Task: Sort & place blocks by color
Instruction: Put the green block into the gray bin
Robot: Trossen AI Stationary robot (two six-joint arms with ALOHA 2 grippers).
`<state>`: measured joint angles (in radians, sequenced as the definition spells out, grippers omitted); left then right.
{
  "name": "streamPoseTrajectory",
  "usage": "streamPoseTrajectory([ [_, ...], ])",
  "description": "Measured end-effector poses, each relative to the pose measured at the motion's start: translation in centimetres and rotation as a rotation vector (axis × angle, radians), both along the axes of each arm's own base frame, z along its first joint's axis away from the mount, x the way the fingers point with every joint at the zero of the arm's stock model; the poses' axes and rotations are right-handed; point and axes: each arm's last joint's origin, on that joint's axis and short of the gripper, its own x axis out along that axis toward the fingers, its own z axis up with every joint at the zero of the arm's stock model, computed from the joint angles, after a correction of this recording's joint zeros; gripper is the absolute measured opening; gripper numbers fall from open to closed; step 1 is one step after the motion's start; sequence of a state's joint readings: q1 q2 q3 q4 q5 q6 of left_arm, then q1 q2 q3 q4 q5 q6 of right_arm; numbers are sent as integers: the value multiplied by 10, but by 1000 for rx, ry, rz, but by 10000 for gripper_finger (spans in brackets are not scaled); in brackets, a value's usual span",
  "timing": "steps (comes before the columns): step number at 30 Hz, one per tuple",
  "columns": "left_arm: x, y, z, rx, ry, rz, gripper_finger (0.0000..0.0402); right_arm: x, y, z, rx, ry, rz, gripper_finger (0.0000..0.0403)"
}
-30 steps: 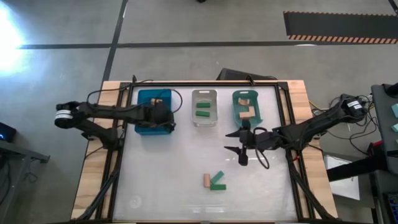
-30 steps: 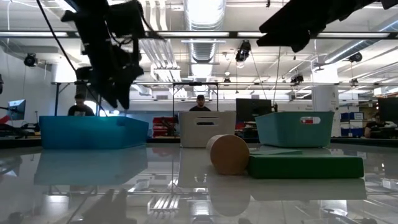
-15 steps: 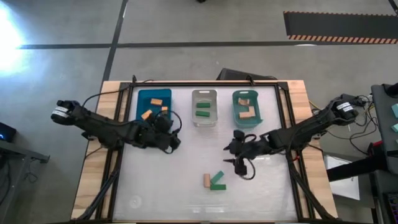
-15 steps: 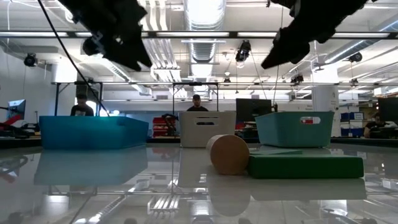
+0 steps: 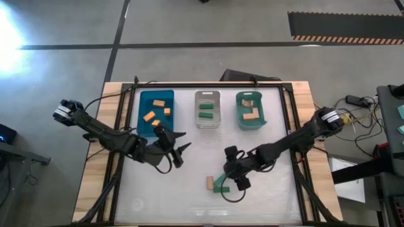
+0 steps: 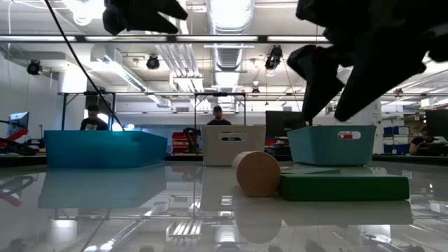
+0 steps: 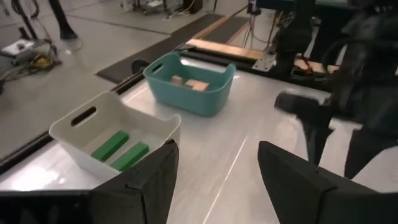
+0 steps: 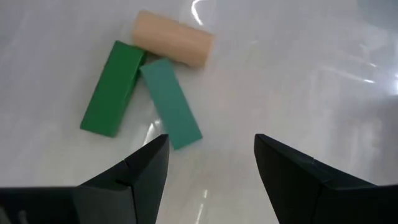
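Note:
Three loose blocks lie flat on the table near its near edge: a tan cylinder [image 8: 172, 45] [image 5: 209, 183] [image 6: 257, 173], a dark green bar [image 8: 114, 88] [image 5: 219, 187] [image 6: 343, 187] and a lighter green bar [image 8: 170, 102], the two bars meeting in a V. My right gripper [image 5: 235, 174] [image 8: 208, 168] hovers open just right of them, touching nothing. My left gripper [image 5: 179, 150] [image 7: 214, 174] is open and empty, in front of the blue bin [image 5: 143, 112]. Orange blocks [image 5: 158, 102] lie in that bin, green ones [image 5: 206, 107] in the clear bin, tan ones [image 5: 252, 115] in the teal bin.
The blue, clear [image 5: 207, 96] [image 7: 155, 127] and teal [image 5: 240, 104] [image 7: 211, 96] bins stand in a row along the table's far side. White tabletop stretches between the bins and the loose blocks. People stand in the room beyond the table [image 6: 221, 115].
My left gripper has drawn back from over the blue bin toward the near edge and to the right. My right gripper has travelled from in front of the teal bin toward the near edge and left, dropping lower, and ends beside the loose blocks. The blocks have stayed put.

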<state>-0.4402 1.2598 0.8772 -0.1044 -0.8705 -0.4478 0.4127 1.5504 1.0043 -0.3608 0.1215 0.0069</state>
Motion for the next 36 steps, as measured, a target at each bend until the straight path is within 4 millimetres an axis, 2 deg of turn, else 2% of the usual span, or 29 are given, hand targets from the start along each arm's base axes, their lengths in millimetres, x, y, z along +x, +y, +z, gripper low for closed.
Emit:
streamPoseTrajectory([
  [13, 0, -2, 2, 22, -7, -19, 205, 33, 16, -27, -6, 74, 150, 226],
  [23, 0, -2, 2, 25, -5, -20, 205, 40, 3, -49, 90, 125, 125, 226],
  [27, 0, -2, 2, 27, -3, -21, 206, 41, -2, -52, 127, 117, 124, 223],
  [31, 0, -2, 2, 28, -3, -21, 205, 41, -3, -52, 123, 114, 122, 192],
  [36, 0, -2, 2, 52, 10, -29, 205, 42, -4, -52, 120, 109, 123, 116],
])
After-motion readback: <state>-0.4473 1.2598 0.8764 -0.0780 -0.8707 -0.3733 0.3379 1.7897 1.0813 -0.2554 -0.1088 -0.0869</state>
